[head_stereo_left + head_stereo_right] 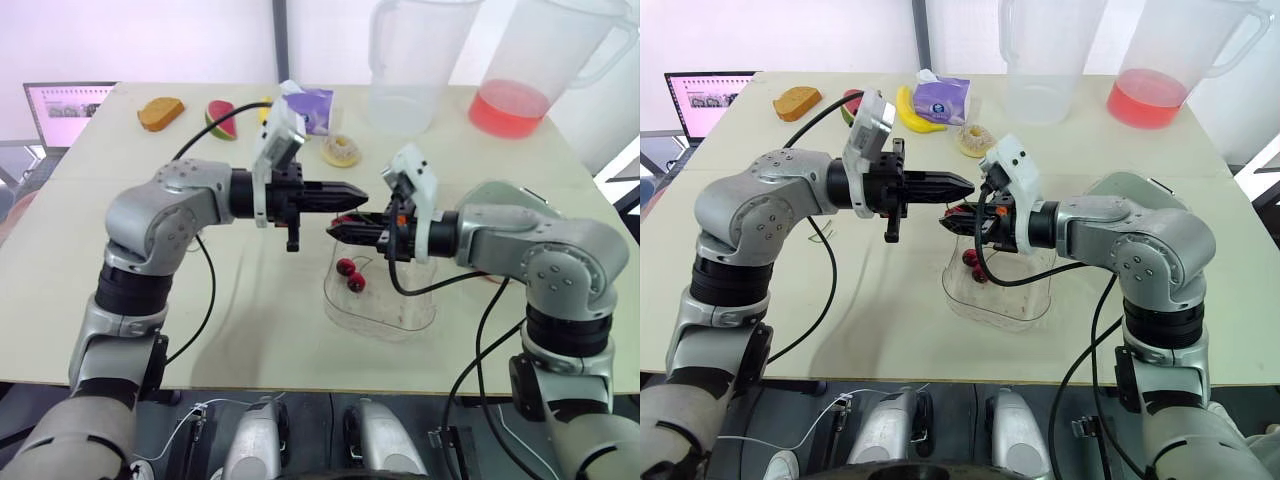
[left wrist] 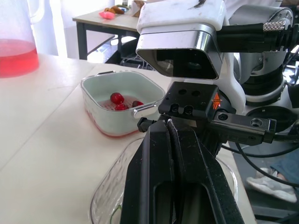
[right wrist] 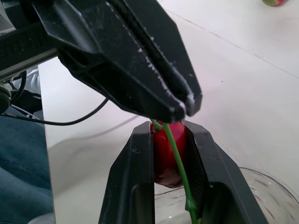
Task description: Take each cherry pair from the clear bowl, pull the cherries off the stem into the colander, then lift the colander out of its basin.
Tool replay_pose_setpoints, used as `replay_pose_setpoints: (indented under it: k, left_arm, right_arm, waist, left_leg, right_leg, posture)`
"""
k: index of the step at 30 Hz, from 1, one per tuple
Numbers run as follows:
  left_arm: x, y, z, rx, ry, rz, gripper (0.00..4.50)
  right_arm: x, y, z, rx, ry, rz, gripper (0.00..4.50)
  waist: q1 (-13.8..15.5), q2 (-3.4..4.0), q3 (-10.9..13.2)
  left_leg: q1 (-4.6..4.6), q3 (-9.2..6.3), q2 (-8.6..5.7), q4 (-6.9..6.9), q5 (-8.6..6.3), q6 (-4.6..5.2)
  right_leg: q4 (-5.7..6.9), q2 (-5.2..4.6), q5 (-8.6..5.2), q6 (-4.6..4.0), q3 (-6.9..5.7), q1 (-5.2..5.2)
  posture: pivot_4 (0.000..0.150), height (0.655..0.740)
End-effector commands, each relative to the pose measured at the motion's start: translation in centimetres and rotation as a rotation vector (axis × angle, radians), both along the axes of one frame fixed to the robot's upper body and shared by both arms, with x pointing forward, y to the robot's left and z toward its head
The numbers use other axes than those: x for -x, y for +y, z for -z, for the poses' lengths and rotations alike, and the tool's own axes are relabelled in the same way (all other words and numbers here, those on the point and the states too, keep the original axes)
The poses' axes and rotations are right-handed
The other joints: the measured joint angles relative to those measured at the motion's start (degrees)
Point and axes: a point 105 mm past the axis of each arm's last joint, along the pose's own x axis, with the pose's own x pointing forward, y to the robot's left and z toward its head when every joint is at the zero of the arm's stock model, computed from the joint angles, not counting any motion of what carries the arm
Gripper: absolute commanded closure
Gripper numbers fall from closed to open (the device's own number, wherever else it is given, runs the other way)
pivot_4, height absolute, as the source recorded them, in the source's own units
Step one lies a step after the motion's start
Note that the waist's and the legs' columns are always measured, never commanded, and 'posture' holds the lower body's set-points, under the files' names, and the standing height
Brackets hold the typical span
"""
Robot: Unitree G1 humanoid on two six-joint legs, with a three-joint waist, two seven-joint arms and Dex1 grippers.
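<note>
Cherries (image 2: 117, 98) already lie in the colander (image 2: 96, 93); one pair (image 1: 350, 275) remains in the clear bowl (image 1: 405, 318) below the fingers. Our right gripper (image 1: 335, 230) clenches a cherry (image 3: 163, 149), the left gripper (image 1: 357, 190) pinches its stem (image 3: 180, 172); we judge the colander lift is still to do.

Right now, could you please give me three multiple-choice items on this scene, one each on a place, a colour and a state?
1. Where is the cherry pair relative to the bowl?
A) inside it
B) beside it
C) under it

2. What colour is the liquid in the right pitcher?
A) blue
B) red
C) green

3. What state is the right gripper in?
A) open
B) shut on a cherry
C) shut on nothing

Answers:
1 A: the pair lies within the bowl's clear walls.
2 B: the liquid at the pitcher's bottom is red.
3 B: the gripper's fingers clamp the cherry from both sides, while the left gripper pinches its stem.
</note>
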Motion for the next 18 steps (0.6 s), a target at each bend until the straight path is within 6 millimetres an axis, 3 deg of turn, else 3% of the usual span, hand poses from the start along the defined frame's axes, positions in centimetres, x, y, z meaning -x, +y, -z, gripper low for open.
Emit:
replay_pose_setpoints:
  k: [1,8,15,18]
  left_arm:
    - [0.4,0.1,-1.3,0.022,-0.048,0.005,4.5]
    - [0.4,0.2,-1.3,0.019,-0.047,-0.001,4.5]
    - [0.4,0.2,-1.1,0.014,-0.036,-0.001,4.5]
    - [0.4,0.3,-1.0,0.012,-0.034,-0.005,4.5]
  right_arm:
    - [0.5,-0.4,1.1,0.059,0.015,0.004,4.11]
    - [0.9,-1.5,3.3,0.107,0.083,0.038,4.11]
    - [0.7,-2.4,2.7,0.089,0.069,0.085,4.11]
    - [0.3,-4.8,1.8,0.089,0.043,0.177,4.11]
  waist:
    - [0.1,0.0,0.0]
    - [0.0,-0.01,0.0]
    - [0.0,-0.01,0.0]
    - [0.2,-0.01,0.0]
  left_leg:
    - [0.0,0.0,0.0,0.0,0.0,0.0]
    - [0.0,0.0,0.0,0.0,-0.01,0.01]
    - [0.0,0.0,0.01,-0.01,0.0,0.01]
    - [-0.01,0.0,0.0,-0.01,0.0,0.01]
  right_leg:
    - [0.0,0.0,0.0,0.0,0.0,0.0]
    - [-0.02,0.0,0.0,0.0,0.0,0.01]
    - [-0.02,0.01,0.0,0.0,0.0,0.0]
    - [-0.02,0.0,0.0,0.0,0.0,0.0]
  posture:
    - [0.15,0.74]
    - [0.15,0.74]
    - [0.15,0.74]
    - [0.15,0.74]
